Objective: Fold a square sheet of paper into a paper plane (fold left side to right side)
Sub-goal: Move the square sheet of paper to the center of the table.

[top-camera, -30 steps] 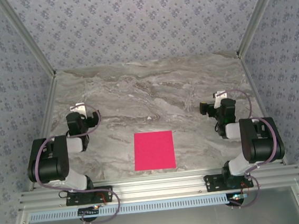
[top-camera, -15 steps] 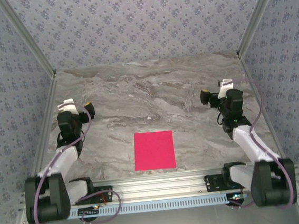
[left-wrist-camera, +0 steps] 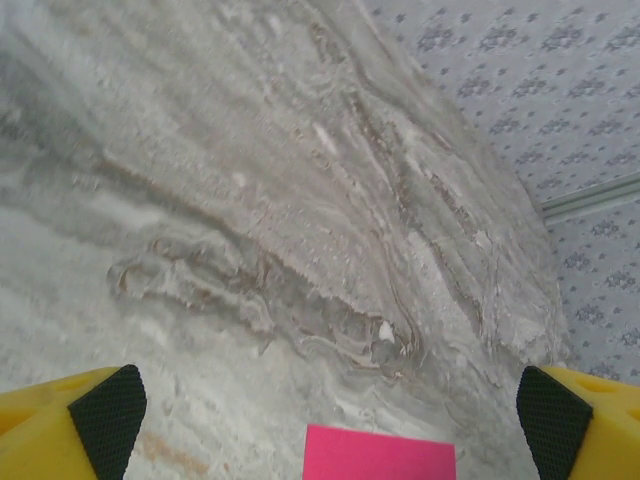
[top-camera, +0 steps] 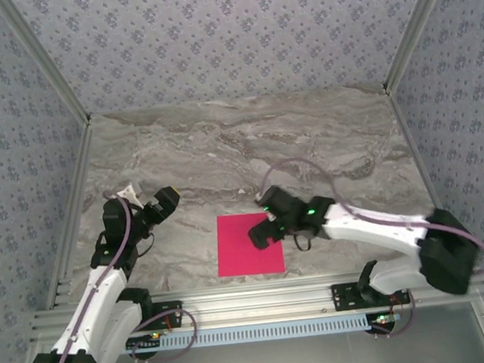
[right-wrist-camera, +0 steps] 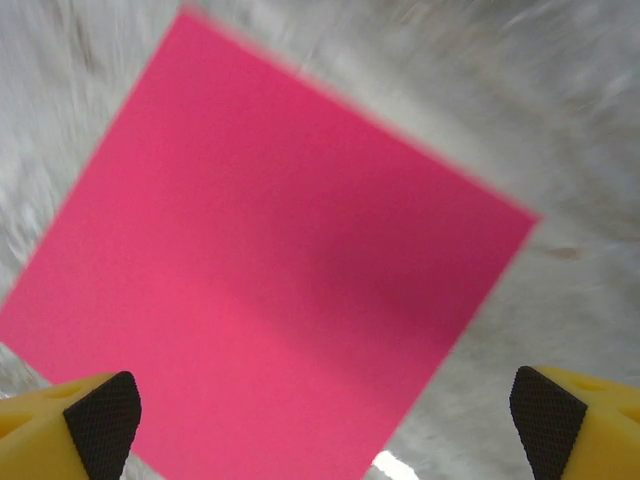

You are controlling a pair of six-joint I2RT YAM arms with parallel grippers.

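Observation:
The square sheet of paper [top-camera: 249,243] is magenta-pink and lies flat, without a crease, on the marble table near the front edge. The paper plane is not made yet. My right gripper [top-camera: 260,235] hovers over the sheet's right half, open, with nothing between its fingers. In the right wrist view the sheet [right-wrist-camera: 270,260] spreads out below the right gripper [right-wrist-camera: 322,415]. My left gripper [top-camera: 166,199] is open to the left of the sheet and a little behind it, apart from it. In the left wrist view the sheet's edge [left-wrist-camera: 378,455] shows just beyond the left gripper [left-wrist-camera: 330,412].
The grey marble table [top-camera: 306,137] stretches back to patterned walls on three sides. An aluminium rail [top-camera: 262,300] runs along the near edge between the arm bases. Slanted metal posts [top-camera: 42,68] stand at the back corners.
Both arms have unfolded from their rest poses. The right arm swung far left until its gripper came over the sheet. The left gripper moved right, toward the sheet. The sheet has not moved.

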